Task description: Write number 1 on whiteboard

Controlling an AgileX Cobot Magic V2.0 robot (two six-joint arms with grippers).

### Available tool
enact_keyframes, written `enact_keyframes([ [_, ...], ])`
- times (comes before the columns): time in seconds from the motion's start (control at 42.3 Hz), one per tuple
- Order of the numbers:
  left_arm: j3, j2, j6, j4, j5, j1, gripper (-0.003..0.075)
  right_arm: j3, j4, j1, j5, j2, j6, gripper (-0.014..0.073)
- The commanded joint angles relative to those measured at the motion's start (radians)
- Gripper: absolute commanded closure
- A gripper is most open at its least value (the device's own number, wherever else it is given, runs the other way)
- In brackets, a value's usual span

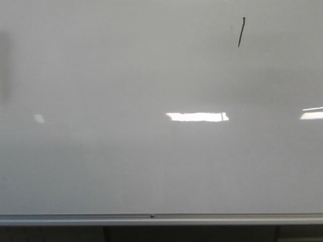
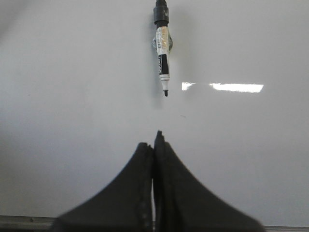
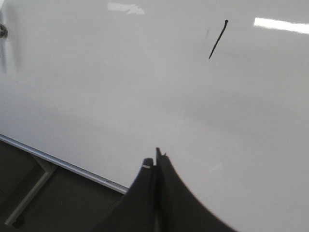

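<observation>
Front view: large glossy white-grey whiteboard (image 1: 101,161) filling the frame, silver rail along the bottom, short slanted black marker stroke for the number 1 (image 1: 241,32) high and right of centre, both arms out of sight. Left wrist view: left tool (image 2: 154,145) pressed fully together, holding nothing; white-barrelled black-tipped marker (image 2: 163,58) against the board ahead, uncapped. Right wrist view: right tool (image 3: 155,162) likewise closed and empty, stroke (image 3: 217,39) well apart. Risk: smearing wet ink by brushing the board, or nudging the marker.
</observation>
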Motion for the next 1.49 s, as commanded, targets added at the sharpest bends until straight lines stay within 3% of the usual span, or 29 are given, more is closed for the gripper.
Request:
enact_keyframes([
  [0.0, 0.023, -0.015, -0.011, -0.003, -0.077, 0.001, 0.0741, -0.025, 0.013, -0.007, -0.063, 0.0, -0.002, 0.0654],
  [0.284, 0.023, -0.015, -0.011, -0.003, -0.077, 0.001, 0.0741, -0.004, 0.002, -0.008, -0.103, -0.002, -0.003, 0.0654],
  [0.426, 0.023, -0.015, -0.011, -0.003, -0.077, 0.001, 0.0741, 0.087, -0.054, -0.03, -0.29, -0.032, -0.003, 0.0654],
  [0.662, 0.023, -0.015, -0.011, -0.003, -0.077, 0.001, 0.0741, 0.386, -0.13, -0.139, -0.534, -0.242, 0.054, 0.0654],
  [0.851, 0.023, -0.015, -0.011, -0.003, -0.077, 0.001, 0.0741, 0.548, -0.234, -0.197, -0.535, -0.387, 0.181, 0.0654],
  [1.017, 0.023, -0.015, -0.011, -0.003, -0.077, 0.001, 0.0741, 0.691, -0.235, -0.246, -0.534, -0.551, 0.186, 0.0654],
  [1.158, 0.023, -0.015, -0.011, -0.003, -0.077, 0.001, 0.0741, 0.689, -0.234, -0.246, -0.455, -0.626, 0.186, 0.0654],
  [1.466, 0.023, -0.015, -0.011, -0.003, -0.077, 0.001, 0.0741, 0.689, -0.209, -0.246, -0.428, -0.623, 0.187, 0.0654],
])
